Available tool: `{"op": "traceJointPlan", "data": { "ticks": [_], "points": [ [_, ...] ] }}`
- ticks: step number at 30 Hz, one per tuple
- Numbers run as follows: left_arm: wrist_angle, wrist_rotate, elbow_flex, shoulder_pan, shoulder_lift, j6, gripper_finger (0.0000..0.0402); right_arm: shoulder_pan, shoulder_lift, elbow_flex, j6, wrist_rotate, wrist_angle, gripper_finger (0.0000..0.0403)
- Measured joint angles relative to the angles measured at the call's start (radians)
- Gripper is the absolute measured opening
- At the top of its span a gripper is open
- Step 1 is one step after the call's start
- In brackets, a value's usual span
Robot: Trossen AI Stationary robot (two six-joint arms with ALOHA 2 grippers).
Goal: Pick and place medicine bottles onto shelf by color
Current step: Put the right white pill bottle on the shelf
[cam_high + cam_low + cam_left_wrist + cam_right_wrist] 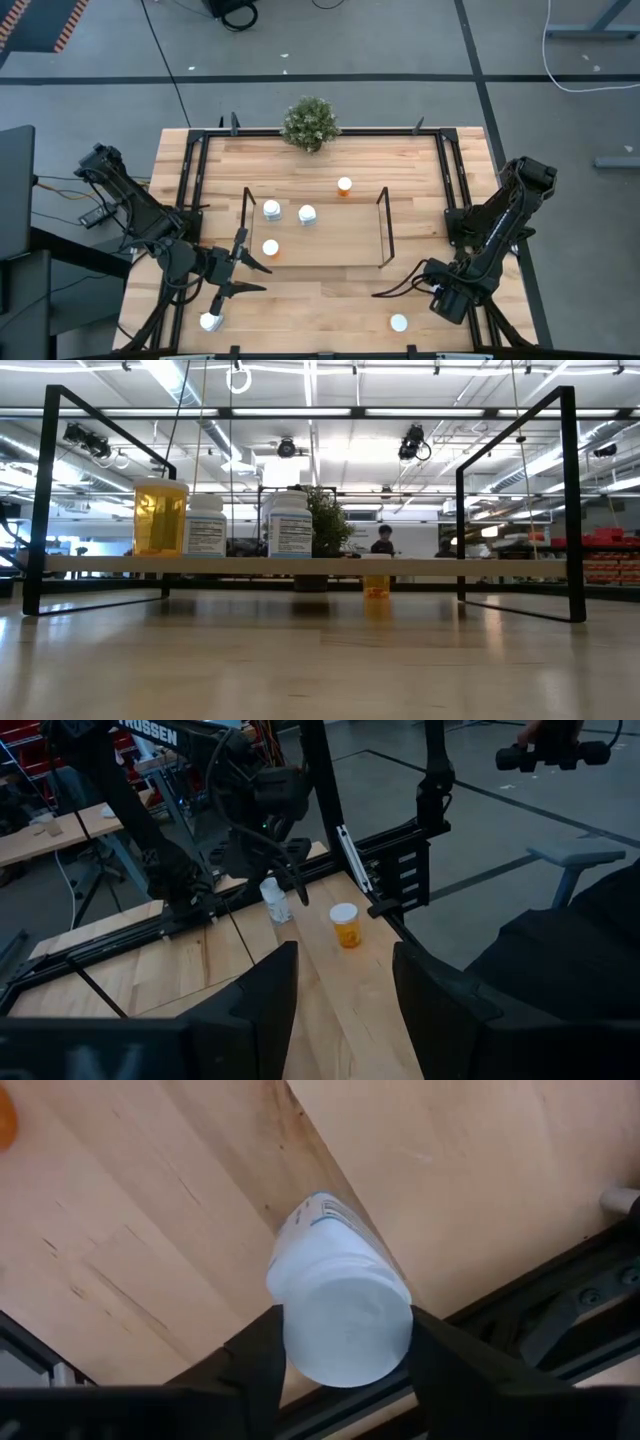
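Jaws: left gripper spread, empty, beside shelf; right gripper straddling whitish bottle (contact unclear). On shelf: three bottles. Outstanding: orange bottle behind shelf, two at front edge. Roughly halfway.

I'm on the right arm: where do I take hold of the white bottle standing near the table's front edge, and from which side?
Take the white bottle across its round body just under the cap, coming down from above. It stands upright, cap up, with nothing touching it. The right end effector is open, its fingers spread to either side of the bottle.
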Motion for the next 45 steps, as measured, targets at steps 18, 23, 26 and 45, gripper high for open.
{"op": "traceJointPlan", "data": {
  "ticks": [18, 23, 26, 45],
  "points": [
    [0.0, 0.0, 0.0, 0.0, 0.0, 0.0, 0.0174, -0.001, 0.0, 0.064, -0.044, -0.034, 0.104, 0.0192],
    [0.0, 0.0, 0.0, 0.0, 0.0, 0.0, 0.0174, -0.004, 0.0, 0.138, -0.163, 0.062, 0.104, 0.0197],
    [0.0, 0.0, 0.0, 0.0, 0.0, 0.0, 0.0174, -0.024, 0.0, 0.18, -0.188, 0.102, 0.101, 0.0197],
    [0.0, 0.0, 0.0, 0.017, 0.0, 0.0, 0.0174, -0.288, 0.0, 0.28, -0.711, 0.17, 0.436, 0.0198]
  ]
}}
